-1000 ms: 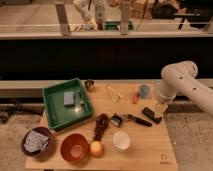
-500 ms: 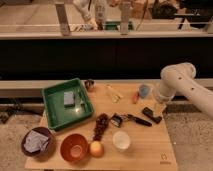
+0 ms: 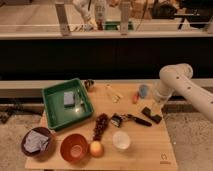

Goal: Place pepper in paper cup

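The pepper [image 3: 135,97], a small slim orange-red piece, lies on the wooden table [image 3: 150,150] at the back right, next to a small blue object [image 3: 144,90]. The paper cup [image 3: 121,140], white and upright, stands near the front middle. My white arm comes in from the right. Its gripper [image 3: 152,113] hangs well above the table's right side, just right of and a little nearer than the pepper, and well behind and right of the cup. I see nothing held in it.
A green tray [image 3: 55,107] with a blue sponge [image 3: 68,98] sits at the left. A dark bowl with a cloth [image 3: 36,141], an orange bowl [image 3: 75,147], a round yellow-orange fruit [image 3: 96,148], dark grapes [image 3: 101,125] and a black tool [image 3: 131,119] lie along the front and middle.
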You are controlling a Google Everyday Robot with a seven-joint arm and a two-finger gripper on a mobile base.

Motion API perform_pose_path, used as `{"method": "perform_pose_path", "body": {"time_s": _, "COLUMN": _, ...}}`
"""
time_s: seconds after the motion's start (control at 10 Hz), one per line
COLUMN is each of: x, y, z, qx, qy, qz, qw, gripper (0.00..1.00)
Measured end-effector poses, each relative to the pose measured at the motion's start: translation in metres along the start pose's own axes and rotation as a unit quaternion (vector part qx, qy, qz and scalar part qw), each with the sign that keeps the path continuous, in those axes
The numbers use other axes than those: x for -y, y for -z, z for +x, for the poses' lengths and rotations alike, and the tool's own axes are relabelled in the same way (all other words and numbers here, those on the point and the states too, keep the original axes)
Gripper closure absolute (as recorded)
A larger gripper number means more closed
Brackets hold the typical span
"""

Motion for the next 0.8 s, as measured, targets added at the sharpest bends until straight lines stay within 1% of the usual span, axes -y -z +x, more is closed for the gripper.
{"method": "perform_pose_path", "body": {"time_s": 0.3, "x": 0.009, "y": -0.012, "z": -0.007, "qx": 0.011, "qy": 0.002, "qz": 0.000, "qw": 0.9999, "gripper": 0.20}}
{"method": "perform_pose_path", "body": {"time_s": 0.6, "x": 0.013, "y": -0.019, "z": -0.011, "qx": 0.018, "qy": 0.002, "qz": 0.001, "qw": 0.9998, "gripper": 0.20}}
{"method": "perform_pose_path", "body": {"time_s": 0.8, "x": 0.021, "y": -0.029, "z": -0.025, "qx": 0.028, "qy": 0.006, "qz": 0.000, "qw": 0.9996, "gripper": 0.20}}
